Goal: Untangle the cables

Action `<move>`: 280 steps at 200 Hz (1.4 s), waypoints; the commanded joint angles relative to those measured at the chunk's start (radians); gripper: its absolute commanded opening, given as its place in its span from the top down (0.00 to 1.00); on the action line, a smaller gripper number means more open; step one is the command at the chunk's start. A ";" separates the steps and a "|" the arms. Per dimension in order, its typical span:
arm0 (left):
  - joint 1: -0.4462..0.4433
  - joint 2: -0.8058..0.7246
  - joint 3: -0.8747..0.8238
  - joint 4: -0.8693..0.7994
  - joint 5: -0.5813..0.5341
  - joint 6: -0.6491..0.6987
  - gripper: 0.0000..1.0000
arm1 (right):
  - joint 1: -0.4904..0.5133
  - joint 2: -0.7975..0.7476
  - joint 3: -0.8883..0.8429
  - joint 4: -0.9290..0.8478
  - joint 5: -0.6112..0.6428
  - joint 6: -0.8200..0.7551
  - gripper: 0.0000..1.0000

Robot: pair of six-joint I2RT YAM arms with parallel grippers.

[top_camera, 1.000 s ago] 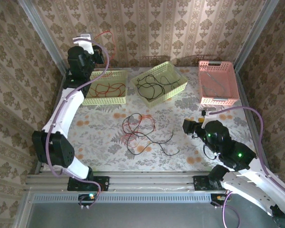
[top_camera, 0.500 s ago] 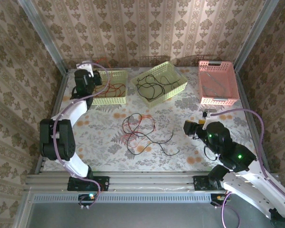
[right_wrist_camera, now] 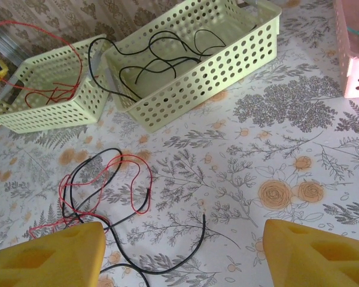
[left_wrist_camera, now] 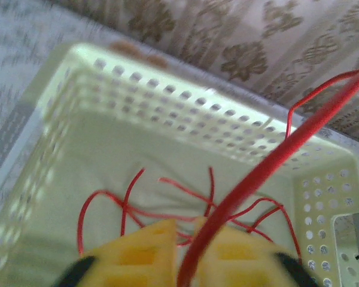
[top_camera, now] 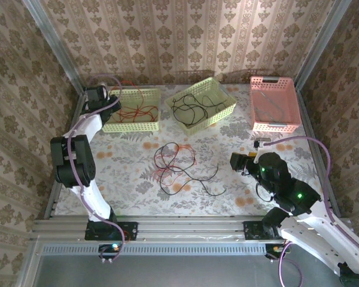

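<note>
A loose tangle of red and black cables (top_camera: 176, 160) lies in the middle of the table, also in the right wrist view (right_wrist_camera: 102, 179). My right gripper (top_camera: 236, 161) hovers to the right of the tangle, open wide (right_wrist_camera: 182, 251), with nothing between its fingers. My left gripper (top_camera: 99, 94) is at the left end of the left yellow-green basket (top_camera: 134, 124). Its yellow jaws (left_wrist_camera: 188, 224) stand narrowly apart, and a red cable (left_wrist_camera: 269, 167) runs up through the gap. More red cables (left_wrist_camera: 167, 200) lie on the floor of that basket (left_wrist_camera: 167, 101).
A second yellow-green basket (top_camera: 225, 110) at the back middle holds black cables (top_camera: 191, 107), one hanging over its left wall. A pink basket (top_camera: 275, 125) stands at the back right. Patterned walls close in the back and both sides.
My left arm has come down from high at the back left to the basket's left end, bringing the red cable with it. Its jaws have parted a little. The right arm has stayed put.
</note>
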 commanded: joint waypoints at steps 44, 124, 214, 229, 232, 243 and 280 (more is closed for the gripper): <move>0.013 -0.088 0.050 -0.196 -0.024 -0.073 0.36 | -0.013 0.010 0.017 0.015 -0.019 -0.008 0.28; -0.051 -0.481 -0.122 -0.162 -0.095 -0.179 0.32 | -0.022 0.123 0.030 0.065 -0.038 -0.018 0.28; -0.243 -0.939 -0.590 -0.162 -0.047 -0.197 0.32 | -0.055 0.259 0.019 -0.027 0.061 0.051 0.00; -0.257 -0.985 -0.647 -0.143 -0.044 -0.220 0.32 | -0.054 0.237 0.006 -0.027 0.033 0.051 0.00; -0.262 -0.989 -0.655 -0.142 -0.045 -0.224 0.32 | -0.056 0.231 -0.001 -0.028 0.017 0.045 0.00; -0.285 -0.994 -0.672 -0.150 -0.042 -0.234 0.32 | -0.056 0.206 -0.035 -0.002 -0.060 0.012 0.00; -0.422 -0.983 -0.693 -0.272 -0.055 -0.205 0.33 | -0.056 0.266 -0.080 0.087 -0.175 0.003 0.17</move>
